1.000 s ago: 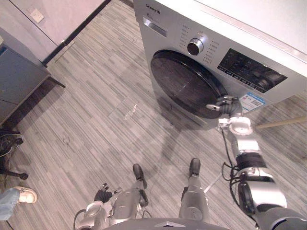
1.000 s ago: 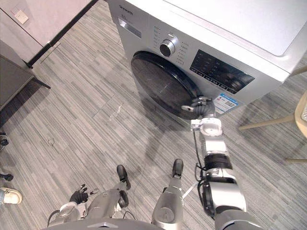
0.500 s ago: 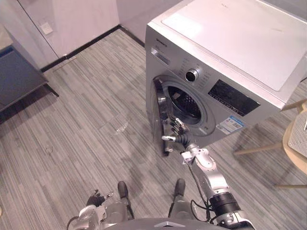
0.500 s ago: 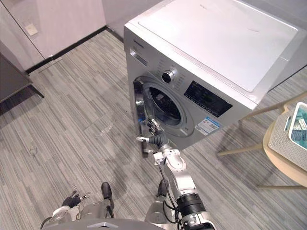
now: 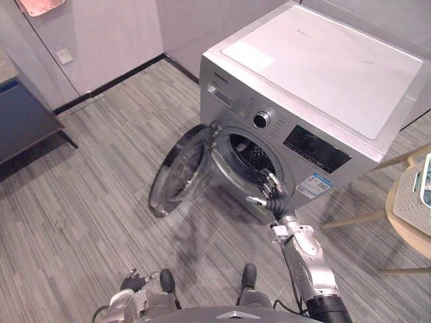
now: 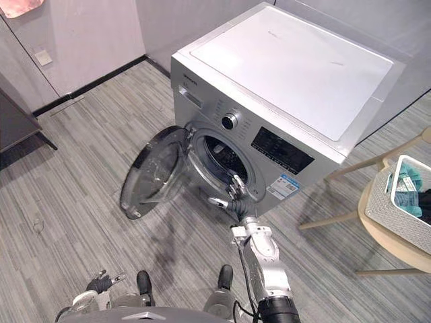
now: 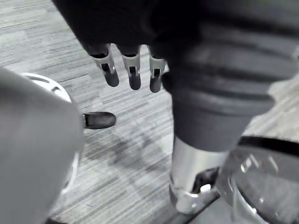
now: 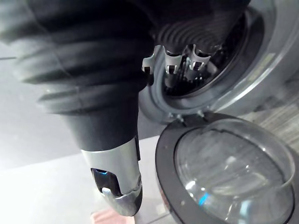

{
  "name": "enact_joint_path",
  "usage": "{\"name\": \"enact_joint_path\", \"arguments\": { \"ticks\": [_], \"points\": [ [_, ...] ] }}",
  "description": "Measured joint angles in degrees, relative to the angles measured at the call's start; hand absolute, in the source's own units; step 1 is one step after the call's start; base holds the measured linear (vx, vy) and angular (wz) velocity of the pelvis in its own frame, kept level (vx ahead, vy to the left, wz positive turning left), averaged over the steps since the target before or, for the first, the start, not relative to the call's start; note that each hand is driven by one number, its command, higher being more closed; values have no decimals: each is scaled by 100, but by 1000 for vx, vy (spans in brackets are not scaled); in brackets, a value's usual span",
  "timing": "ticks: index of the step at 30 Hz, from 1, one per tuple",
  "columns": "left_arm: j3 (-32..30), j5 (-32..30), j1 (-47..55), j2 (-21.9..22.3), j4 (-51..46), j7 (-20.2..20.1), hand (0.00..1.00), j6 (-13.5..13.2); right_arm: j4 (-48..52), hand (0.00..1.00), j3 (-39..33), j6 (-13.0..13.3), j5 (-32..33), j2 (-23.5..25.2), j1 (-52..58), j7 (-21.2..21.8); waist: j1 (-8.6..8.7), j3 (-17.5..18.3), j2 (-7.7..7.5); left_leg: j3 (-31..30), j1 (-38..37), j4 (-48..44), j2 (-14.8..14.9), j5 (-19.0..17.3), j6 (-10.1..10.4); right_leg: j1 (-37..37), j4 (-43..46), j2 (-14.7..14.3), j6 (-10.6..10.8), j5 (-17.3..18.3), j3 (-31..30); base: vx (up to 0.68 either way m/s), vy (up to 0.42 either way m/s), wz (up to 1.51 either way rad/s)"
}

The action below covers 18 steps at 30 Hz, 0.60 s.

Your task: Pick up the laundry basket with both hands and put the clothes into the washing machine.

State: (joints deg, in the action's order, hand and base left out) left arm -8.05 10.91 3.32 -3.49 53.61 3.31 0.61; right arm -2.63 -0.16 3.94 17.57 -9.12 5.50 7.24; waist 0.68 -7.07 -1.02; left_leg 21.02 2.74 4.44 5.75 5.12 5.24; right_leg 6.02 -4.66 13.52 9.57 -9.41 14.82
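One hand, the right hand (image 5: 269, 193), hangs slack-fingered at the mouth of the washing machine (image 5: 316, 74) (laundry basket (image 6: 392, 215) well apart).

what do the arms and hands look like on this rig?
Silver-grey rounded shells on the right arm. The right hand and left hand have silver fingers with dark tips, plus a dark ribbed cover over the back of the hand and wrist. No markings I can make out.
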Motion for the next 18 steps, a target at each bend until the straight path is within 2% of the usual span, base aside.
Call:
{"name": "enact_joint_path", "arguments": {
  "ticks": [7, 8, 13, 18],
  "points": [
    [280, 2, -564, -235, -578, -2, 0, -105, 191, 0, -466, -44, -6, 178, 915, 21, 195, 13, 13, 454, 32, 1, 60, -98, 82, 399, 4, -96, -45, -78, -477, 15, -13, -34],
    [283, 2, -735, -278, -570, 8, 0, -112, 311, 0, -550, -44, 0, 178, 1076, 30, 292, 11, 17, 529, 48, 0, 75, -104, 90, 468, 4, -118, -53, -86, -534, 17, -25, -38],
    [306, 35, -1583, -469, -483, 111, 0, -130, 426, 0, -689, -61, 112, 190, 1378, 164, 537, 11, -3, 889, 282, -2, 100, -94, 84, 967, 6, -190, -99, -227, -947, 26, -33, -38],
    [38, 460, -2590, -843, -27, 307, 0, -229, 606, 0, -694, -175, 346, 288, 1410, 229, 706, -211, -155, 1227, 521, -43, 138, -88, 95, 1443, 6, -288, -142, -362, -1334, 13, -25, -34]
  ]
}}
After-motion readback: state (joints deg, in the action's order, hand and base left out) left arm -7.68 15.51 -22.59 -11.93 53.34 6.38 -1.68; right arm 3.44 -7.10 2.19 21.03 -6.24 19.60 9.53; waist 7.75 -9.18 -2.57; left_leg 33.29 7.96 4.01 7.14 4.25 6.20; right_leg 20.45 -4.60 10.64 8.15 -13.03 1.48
